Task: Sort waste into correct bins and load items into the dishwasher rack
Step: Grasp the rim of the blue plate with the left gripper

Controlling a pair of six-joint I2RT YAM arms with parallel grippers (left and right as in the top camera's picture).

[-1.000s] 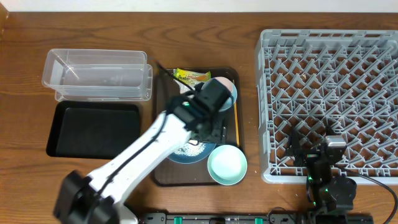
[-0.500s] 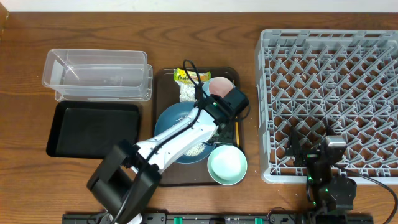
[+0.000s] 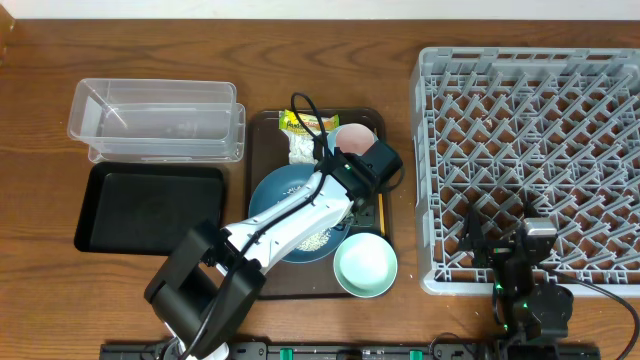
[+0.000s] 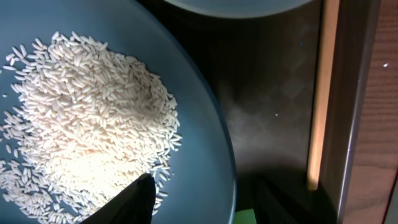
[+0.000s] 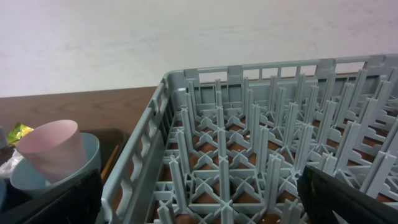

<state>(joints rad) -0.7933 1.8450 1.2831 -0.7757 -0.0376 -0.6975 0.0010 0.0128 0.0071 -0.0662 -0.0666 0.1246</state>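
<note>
A: Jaws of left gripper parted, astride rim of large dark-blue plate just beneath, not clamped.
B: Likely stiff, glazed, slippery, breakable; loose white rice grains heaped inside. Best pinched at rim, kept level.

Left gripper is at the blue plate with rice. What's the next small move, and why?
Probably close the left gripper onto the rim of the dark-blue plate. Its fingers straddle the rim, one over the plate, one outside, jaws apart. The rice sits on the plate, so grip before tipping.
</note>
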